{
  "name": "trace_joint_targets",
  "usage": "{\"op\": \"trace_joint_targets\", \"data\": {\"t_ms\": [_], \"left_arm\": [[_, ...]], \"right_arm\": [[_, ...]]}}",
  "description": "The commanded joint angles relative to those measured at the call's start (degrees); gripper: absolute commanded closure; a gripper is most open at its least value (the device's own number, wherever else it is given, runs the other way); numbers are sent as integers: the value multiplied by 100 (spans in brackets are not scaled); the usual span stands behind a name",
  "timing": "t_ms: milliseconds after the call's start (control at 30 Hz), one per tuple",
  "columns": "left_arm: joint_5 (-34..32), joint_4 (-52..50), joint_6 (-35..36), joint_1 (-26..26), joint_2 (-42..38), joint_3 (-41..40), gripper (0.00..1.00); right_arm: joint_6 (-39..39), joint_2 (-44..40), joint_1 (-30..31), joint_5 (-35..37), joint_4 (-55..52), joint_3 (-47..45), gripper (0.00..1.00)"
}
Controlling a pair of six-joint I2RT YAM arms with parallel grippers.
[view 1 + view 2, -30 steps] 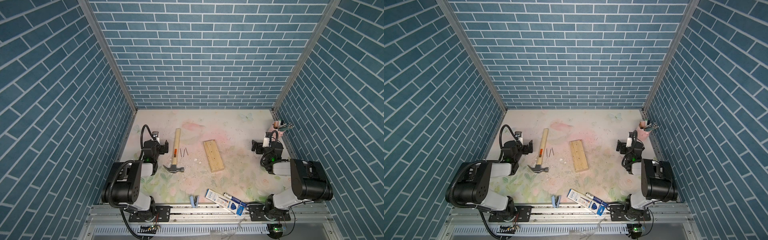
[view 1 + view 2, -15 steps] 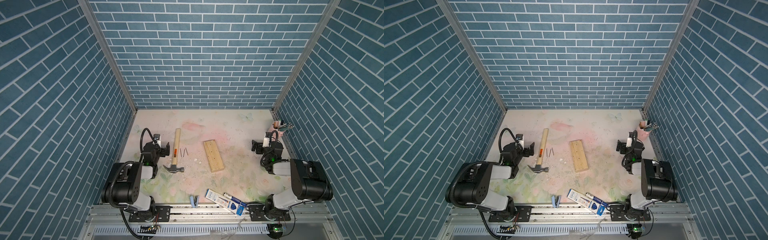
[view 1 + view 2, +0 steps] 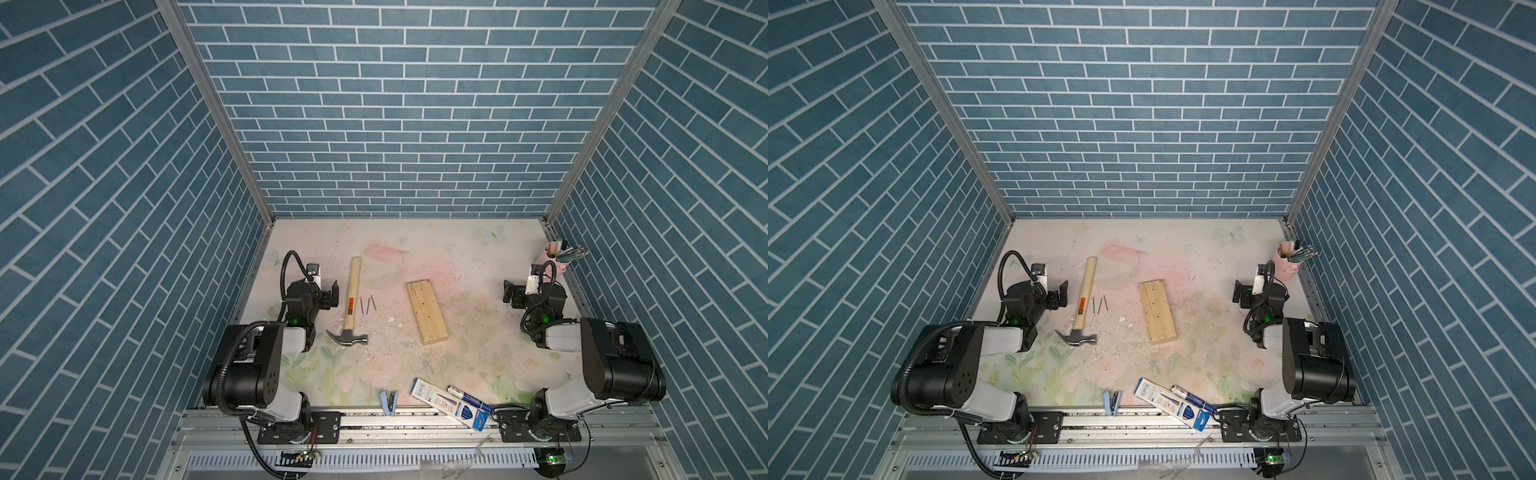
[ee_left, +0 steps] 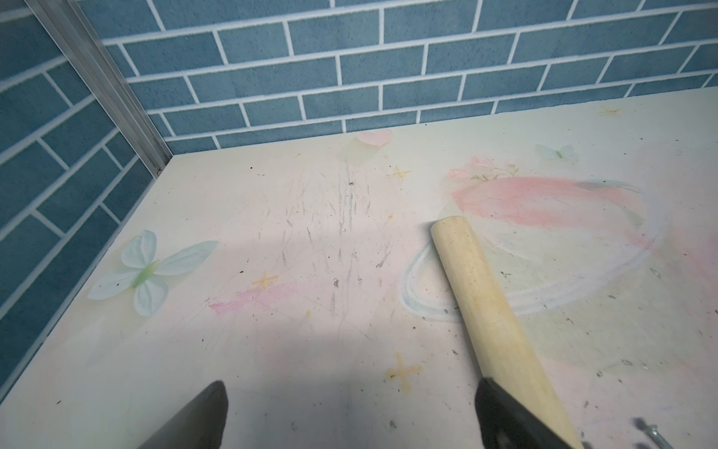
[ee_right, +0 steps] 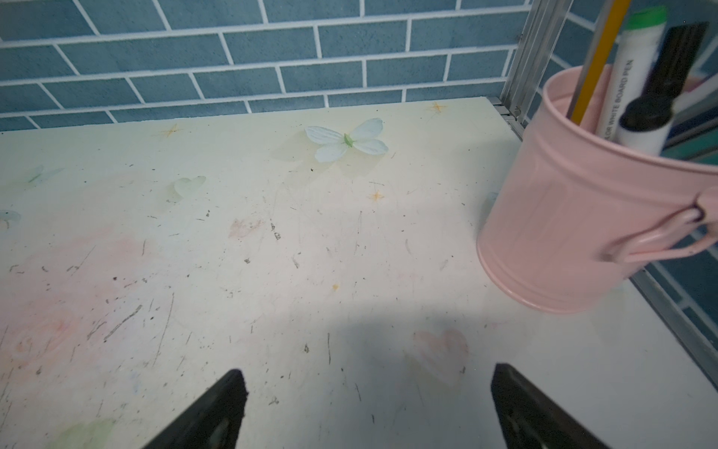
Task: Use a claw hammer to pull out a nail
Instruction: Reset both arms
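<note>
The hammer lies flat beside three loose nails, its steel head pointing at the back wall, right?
Not quite: the claw hammer lies flat beside the nails, but its head points away from that wall, as both top views show.

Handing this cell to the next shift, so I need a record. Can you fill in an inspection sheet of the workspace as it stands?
Surface: pastel floral table mat, scratched, strewn with pale chips and specks.
Job's things: claw hammer with pale wooden handle and dark steel head lying flat, unheld; three loose dark nails beside it; pale rectangular wooden block, any driven nail too small to tell.
Clutter: pink metal bucket of pens at far corner; small light blue stapler-like tool, white-and-blue pen boxes at front edge.
Grippers: left gripper open beside handle; right gripper open, empty.
Cables: black corrugated hose looped over left arm; nothing snagged seen.
Surroundings: blue brick-pattern walls.
</note>
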Motion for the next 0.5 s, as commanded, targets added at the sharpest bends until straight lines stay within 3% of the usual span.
{"op": "trace_joint_targets", "data": {"t_ms": [0, 467], "left_arm": [[-67, -36, 6, 38, 9, 85, 1], [-115, -50, -25, 56, 29, 111, 0]], "right_arm": [[-138, 19, -11, -27, 42, 30, 1], [-140, 14, -10, -35, 43, 30, 1]]}}
